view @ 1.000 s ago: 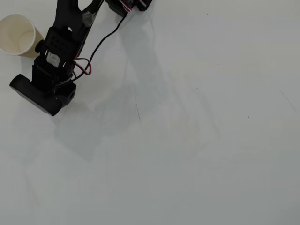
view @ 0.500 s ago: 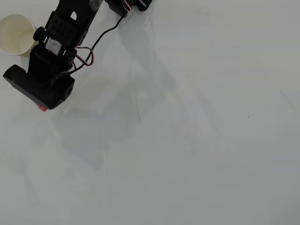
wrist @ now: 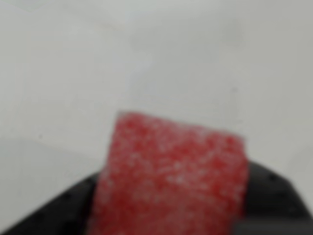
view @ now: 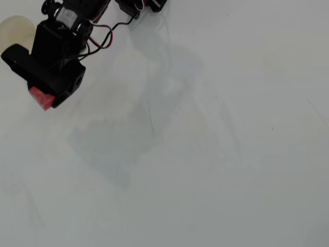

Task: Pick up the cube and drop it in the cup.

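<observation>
Between my pincer's (view: 45,96) fingers the cube (view: 41,98) sits pinched, lifted clear of the tabletop (view: 205,154); carrying it over the cup (view: 15,32) and releasing remain.

The overhead view looks straight down on the white tabletop (view: 216,154) from afar. The wrist view sits very close, blurred; both share the red cube (view: 41,98) (wrist: 171,176).

You see the cube (wrist: 171,181) as red with whitish speckles, blurred in the wrist view. Your claw (view: 43,95) is black, with red and black wires (view: 103,38) behind it. The cup (view: 15,28) shows cream, and the tabletop (view: 216,154) is plain white.
</observation>
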Motion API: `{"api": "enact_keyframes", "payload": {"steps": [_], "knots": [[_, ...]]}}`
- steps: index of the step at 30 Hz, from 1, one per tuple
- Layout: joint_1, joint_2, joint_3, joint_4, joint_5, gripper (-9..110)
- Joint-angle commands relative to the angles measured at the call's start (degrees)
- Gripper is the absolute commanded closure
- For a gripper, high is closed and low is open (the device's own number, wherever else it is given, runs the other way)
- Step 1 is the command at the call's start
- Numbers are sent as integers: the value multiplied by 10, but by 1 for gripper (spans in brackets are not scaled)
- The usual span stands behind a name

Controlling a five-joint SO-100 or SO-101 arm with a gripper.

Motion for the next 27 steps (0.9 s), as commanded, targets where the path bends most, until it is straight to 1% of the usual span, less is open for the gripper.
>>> {"api": "enact_keyframes", "payload": {"steps": [1,11,27], "knots": [[11,92,-13,1,-8,84],[71,163,50,8,-18,84],[195,198,75,9,-34,84]]}}
